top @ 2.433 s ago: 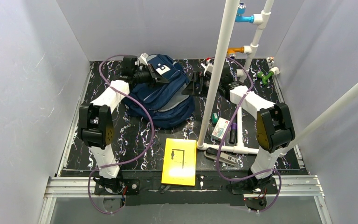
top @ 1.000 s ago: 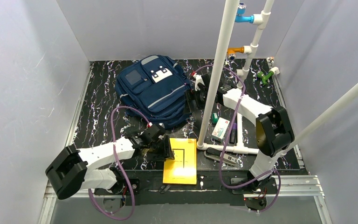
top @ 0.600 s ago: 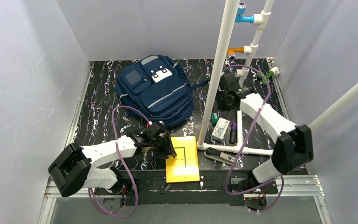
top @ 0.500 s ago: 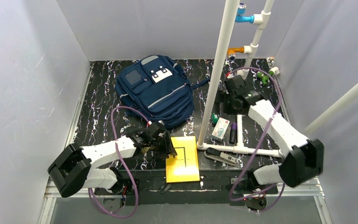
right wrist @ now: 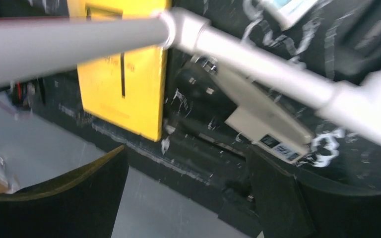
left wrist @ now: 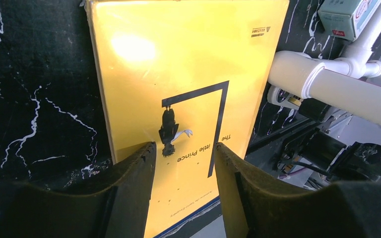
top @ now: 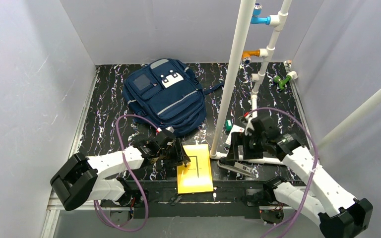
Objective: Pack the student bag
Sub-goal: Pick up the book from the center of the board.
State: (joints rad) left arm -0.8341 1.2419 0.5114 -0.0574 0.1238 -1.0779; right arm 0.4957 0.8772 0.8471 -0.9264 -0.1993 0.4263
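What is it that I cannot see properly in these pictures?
Student bag: top view, zippers too small to judge.
Yellow book: left wrist view, cover partly behind the fingers of the left gripper.
Grey flat item: right wrist view, blurred, crossed by white pipe.

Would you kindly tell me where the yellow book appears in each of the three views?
Top external: the yellow book lies at bottom centre, just left of the foot of the white pipe frame.
Left wrist: it fills the middle of the picture, with the pipe frame at the right.
Right wrist: it is at upper left, partly behind the pipe frame.
Shared landmark: the white pipe frame.
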